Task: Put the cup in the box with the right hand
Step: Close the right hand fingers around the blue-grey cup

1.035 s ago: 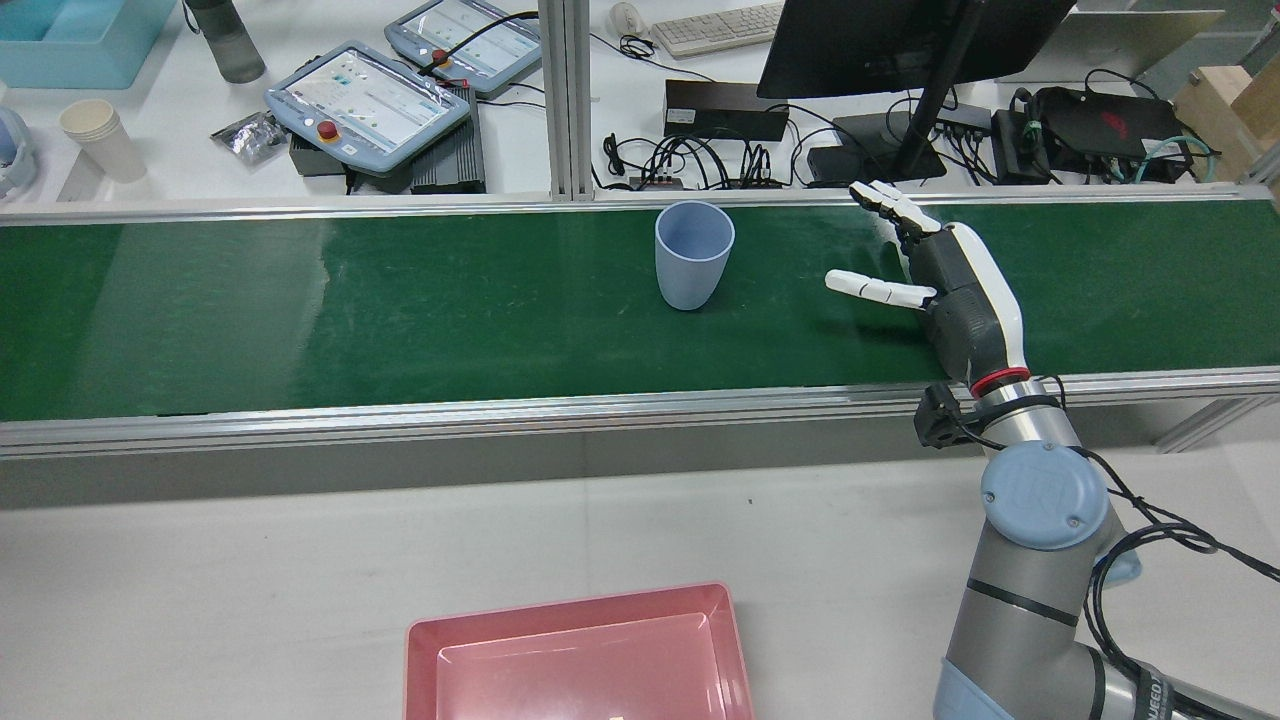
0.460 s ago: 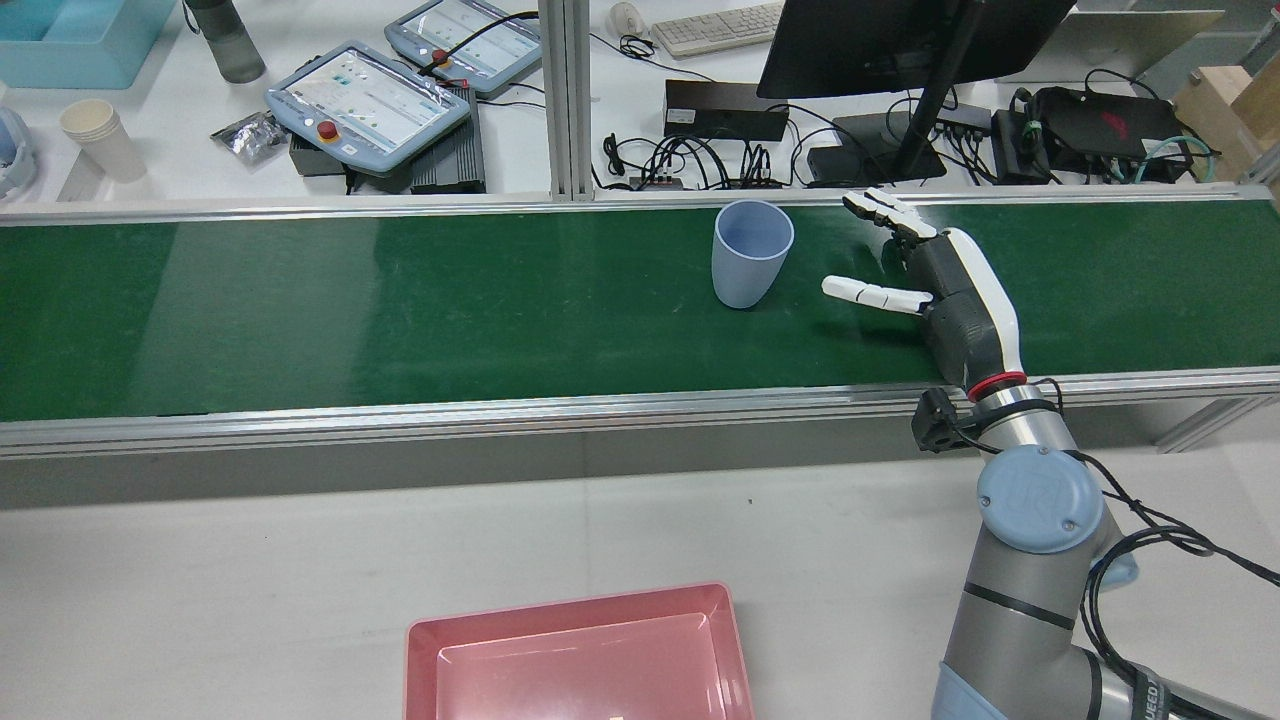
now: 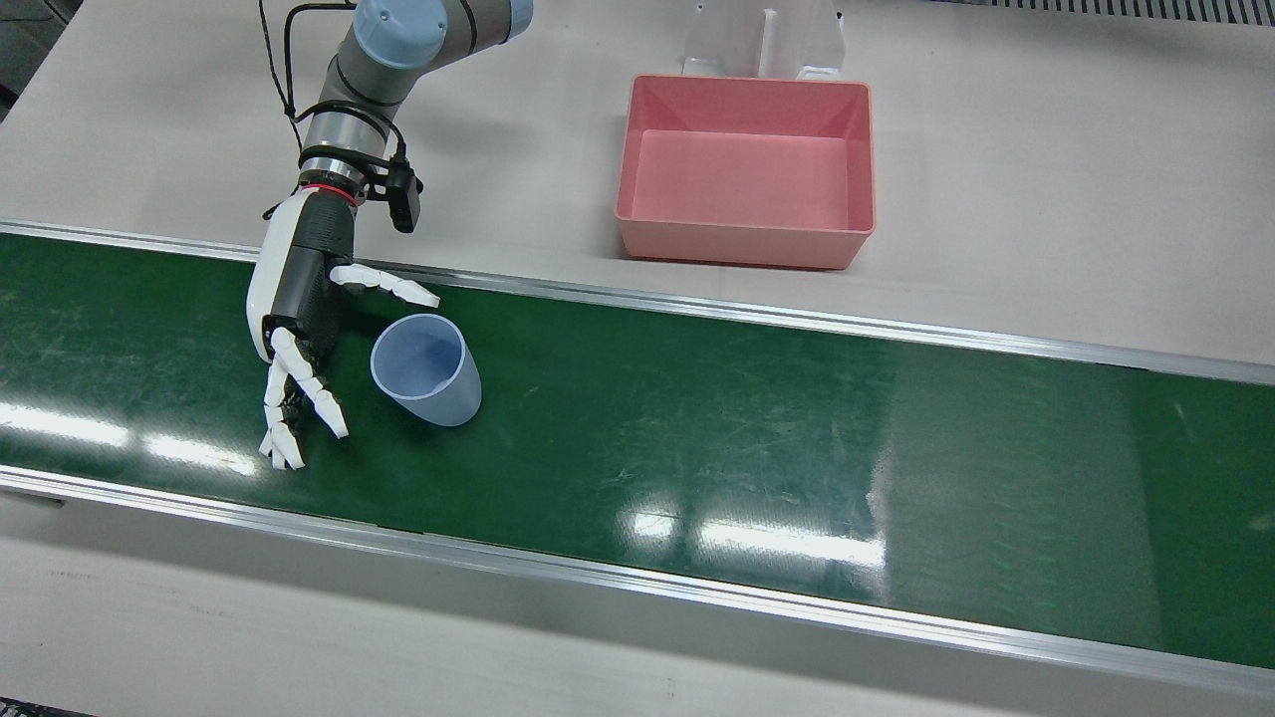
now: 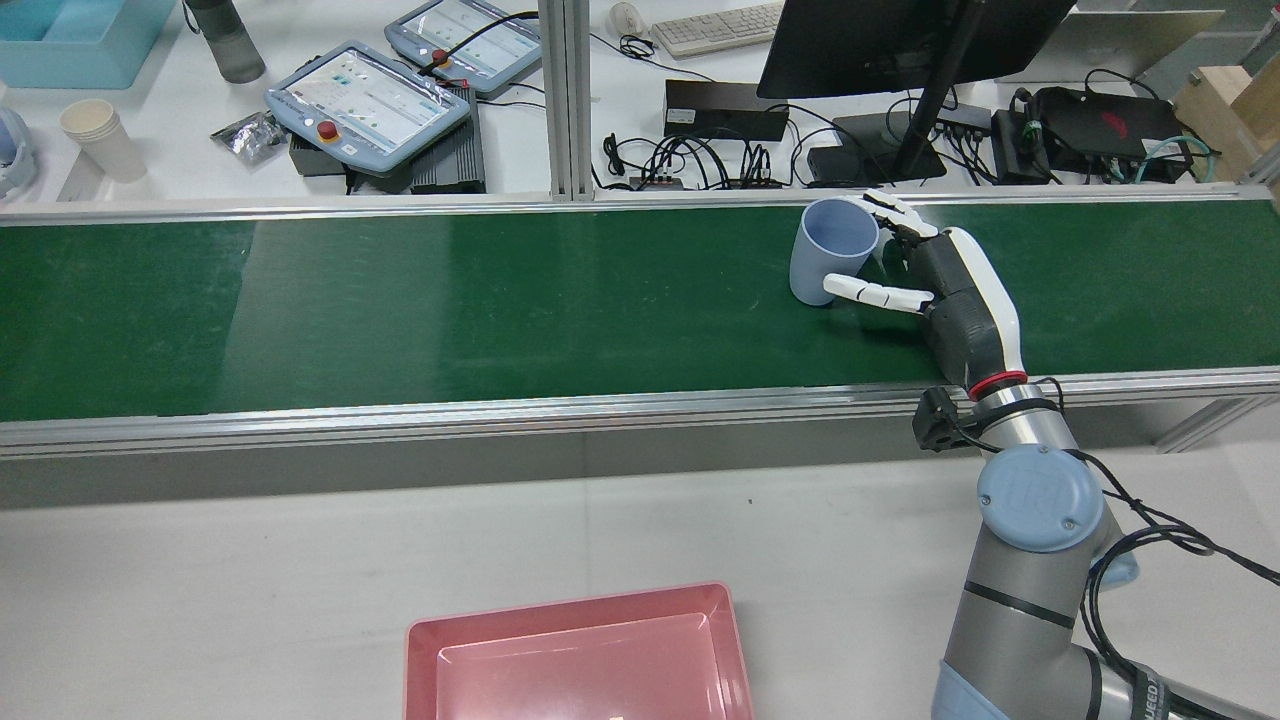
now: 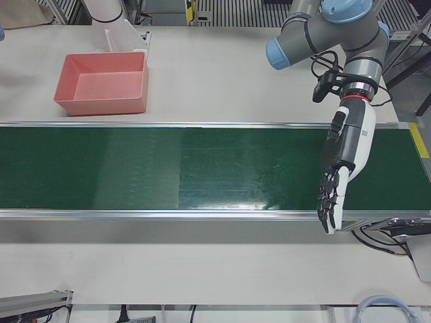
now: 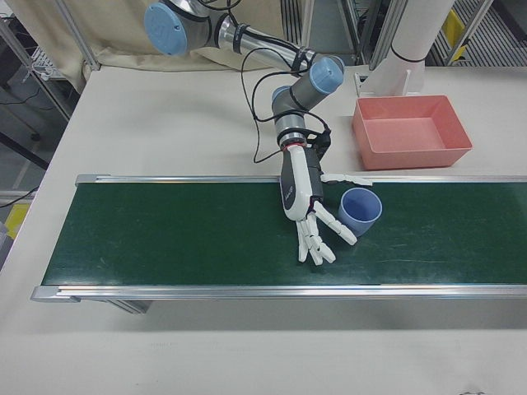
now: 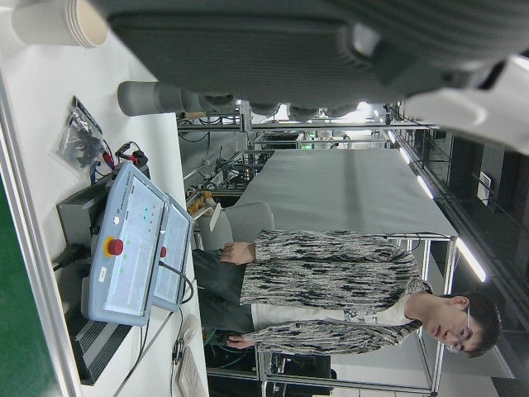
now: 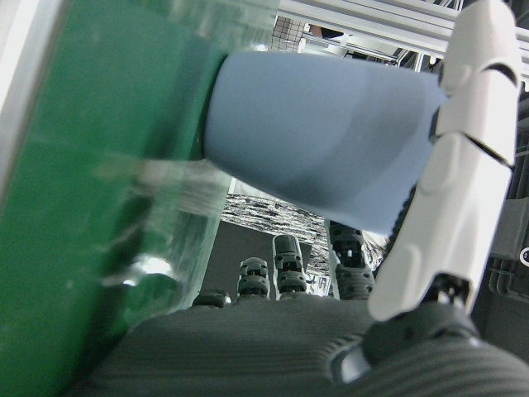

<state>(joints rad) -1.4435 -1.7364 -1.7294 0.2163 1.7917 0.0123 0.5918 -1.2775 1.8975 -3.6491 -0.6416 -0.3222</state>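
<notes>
Pale-blue plastic cup (image 3: pixel 426 367) stands upright on the green conveyor belt (image 3: pixel 697 418), between the spread fingers (image 3: pixel 299 393) of the right hand (image 3: pixel 299 299) — not clamped. The pink box (image 3: pixel 745 169) sits on the worktop at two o'clock from the cup in the front view. The left hand (image 5: pixel 343 161) hangs over the belt, fingers straight and empty.
</notes>
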